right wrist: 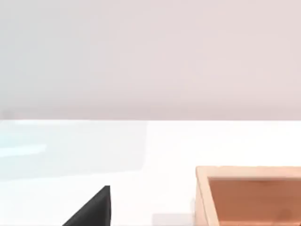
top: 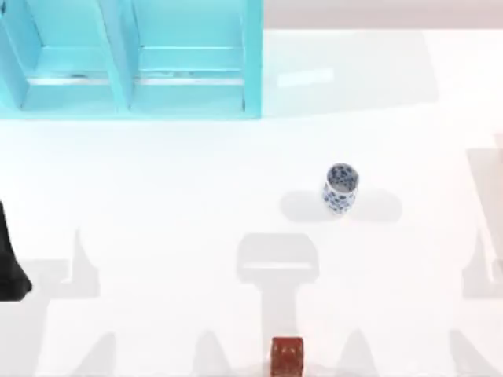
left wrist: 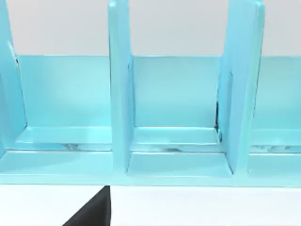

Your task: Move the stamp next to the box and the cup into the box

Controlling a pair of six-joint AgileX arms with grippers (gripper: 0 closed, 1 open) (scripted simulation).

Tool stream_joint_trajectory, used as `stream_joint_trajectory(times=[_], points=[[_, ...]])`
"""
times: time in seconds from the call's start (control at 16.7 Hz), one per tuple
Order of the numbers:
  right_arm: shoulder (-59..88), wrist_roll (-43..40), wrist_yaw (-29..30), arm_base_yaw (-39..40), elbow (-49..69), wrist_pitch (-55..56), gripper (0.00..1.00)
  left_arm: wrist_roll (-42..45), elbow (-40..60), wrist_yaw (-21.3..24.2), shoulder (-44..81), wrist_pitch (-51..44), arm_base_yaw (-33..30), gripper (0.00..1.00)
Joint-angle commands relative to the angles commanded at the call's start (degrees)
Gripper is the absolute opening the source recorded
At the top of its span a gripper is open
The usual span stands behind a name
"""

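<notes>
Two task items stand apart on the table (top: 157, 196): cup (top: 339, 188) mid-right, stamp (top: 287, 356) at the near edge (jaw state cannot be told). Box (right wrist: 249, 195) lies beside the right gripper.

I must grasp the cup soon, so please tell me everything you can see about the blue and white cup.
The cup is small, white with a dark blue floral pattern, and looks ceramic. It has rounded sides, no handle, and an open mouth facing up, so it stands upright. It rests on the white table, right of centre in the top view, with soft shadows on either side. Nothing else touches it; the stamp lies well apart at the near edge.
</notes>
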Motion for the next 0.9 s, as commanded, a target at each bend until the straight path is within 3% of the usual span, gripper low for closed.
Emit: stream_joint_trajectory(times=[0.18, 0.42, 0.9], points=[[0.5, 0.5, 0.0, 0.5, 0.6, -0.3, 1.00, 0.0, 0.0, 0.0, 0.0, 0.0, 0.0, 1.00], [8.5, 7.3, -0.1, 6.9, 8.6, -6.2, 1.00, 0.0, 0.0, 0.0, 0.0, 0.0, 0.0, 1.00], [43.8, 24.0, -0.8, 25.3, 34.2, -25.8, 1.00, 0.0, 0.0, 0.0, 0.0, 0.0, 0.0, 1.00]])
